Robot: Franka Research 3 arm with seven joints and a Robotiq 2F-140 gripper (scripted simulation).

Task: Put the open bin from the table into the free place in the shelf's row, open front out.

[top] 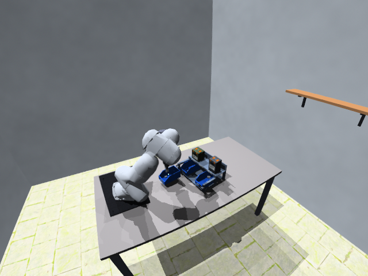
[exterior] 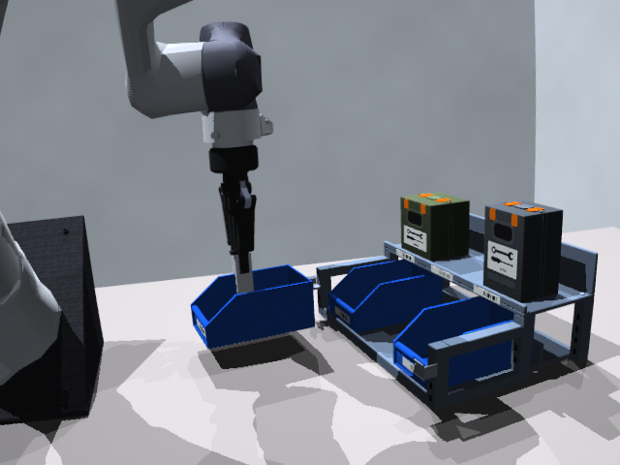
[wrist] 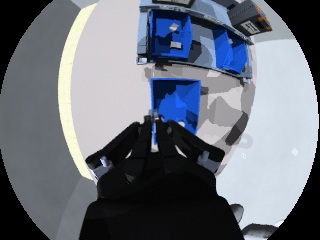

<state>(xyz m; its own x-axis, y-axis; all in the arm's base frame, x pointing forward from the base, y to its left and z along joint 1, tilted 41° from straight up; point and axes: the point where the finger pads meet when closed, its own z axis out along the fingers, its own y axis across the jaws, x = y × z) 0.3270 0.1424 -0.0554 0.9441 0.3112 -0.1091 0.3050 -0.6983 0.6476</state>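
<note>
The blue open bin (exterior: 253, 310) is left of the shelf, a little above the table and slightly tilted, with its low open front to the left. My gripper (exterior: 243, 280) reaches straight down into it and is shut on one thin side wall. In the wrist view the fingertips (wrist: 155, 130) pinch the bin's edge (wrist: 175, 103). The bin also shows in the top view (top: 169, 175). The grey shelf (exterior: 450, 320) holds two blue bins (exterior: 386, 294) (exterior: 452, 340), with a strip of shelf floor (exterior: 378, 348) showing between them.
Two tool cases, green (exterior: 433, 225) and black (exterior: 520, 250), stand on the shelf's upper board. The robot's black base plate (top: 118, 192) lies at the table's left. A wooden wall shelf (top: 326, 100) hangs far to the right.
</note>
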